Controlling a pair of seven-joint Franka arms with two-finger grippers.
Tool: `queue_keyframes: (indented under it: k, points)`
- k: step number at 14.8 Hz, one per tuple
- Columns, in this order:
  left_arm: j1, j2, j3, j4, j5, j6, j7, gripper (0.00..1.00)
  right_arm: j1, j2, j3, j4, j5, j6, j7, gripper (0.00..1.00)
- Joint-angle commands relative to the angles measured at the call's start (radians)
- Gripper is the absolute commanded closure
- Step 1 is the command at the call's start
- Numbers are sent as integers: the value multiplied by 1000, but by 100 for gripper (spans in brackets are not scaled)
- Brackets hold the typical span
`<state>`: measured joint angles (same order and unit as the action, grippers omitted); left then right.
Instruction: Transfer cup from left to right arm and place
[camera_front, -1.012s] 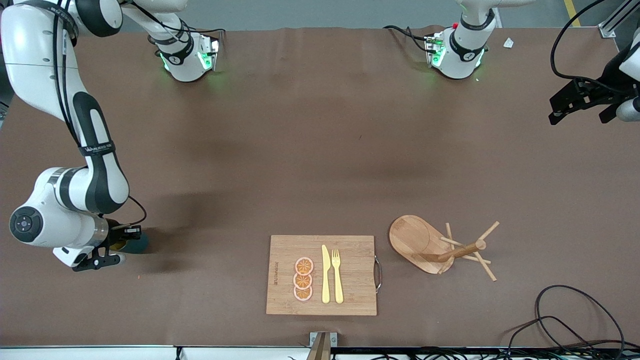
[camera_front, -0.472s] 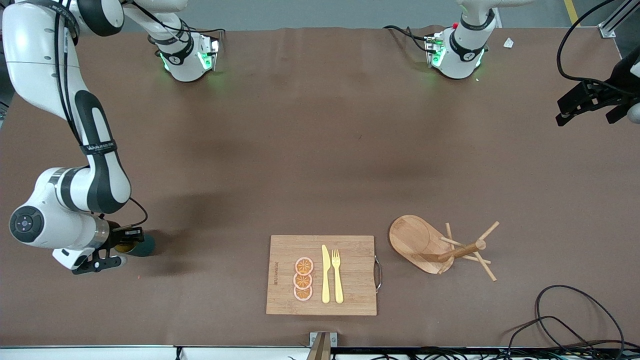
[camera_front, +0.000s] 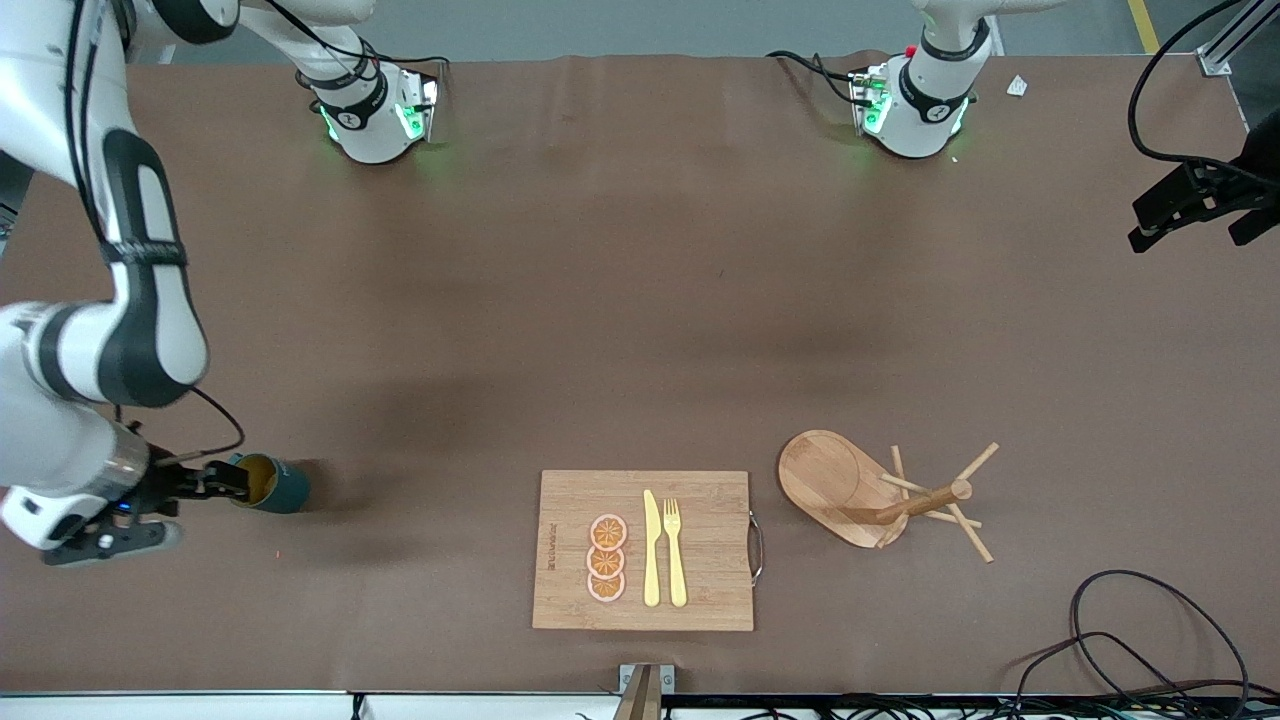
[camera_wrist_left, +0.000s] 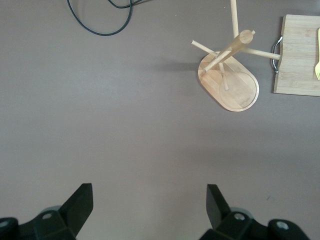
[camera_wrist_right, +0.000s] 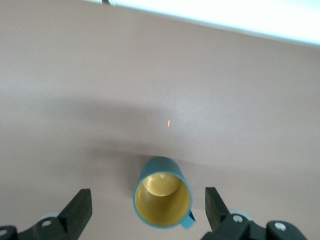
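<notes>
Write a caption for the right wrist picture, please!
Right gripper open, its fingers either side of the teal cup standing on the brown table.

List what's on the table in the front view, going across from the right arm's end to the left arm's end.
right gripper → cup → cutting board → wooden mug tree → black cable

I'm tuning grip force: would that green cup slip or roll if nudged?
The cup looks rigid and smooth-walled, so the open right gripper by it could slip. Its round body may roll if tipped, though the small handle would probably stop it. It looks small, so likely light. The left gripper waits, open.
</notes>
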<state>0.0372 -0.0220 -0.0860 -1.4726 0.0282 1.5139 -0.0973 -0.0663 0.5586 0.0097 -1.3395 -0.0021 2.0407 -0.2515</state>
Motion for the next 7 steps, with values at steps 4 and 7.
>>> queue_keyframes:
  k: [4, 7]
  points:
    - [3, -7, -3, 3, 6, -3, 10, 0, -14, -279, 9, -61, -13, -239, 154, 0]
    - [0, -12, -11, 5, 4, -3, 10, 0, -17, -443, 10, -162, -13, -313, 190, 0]
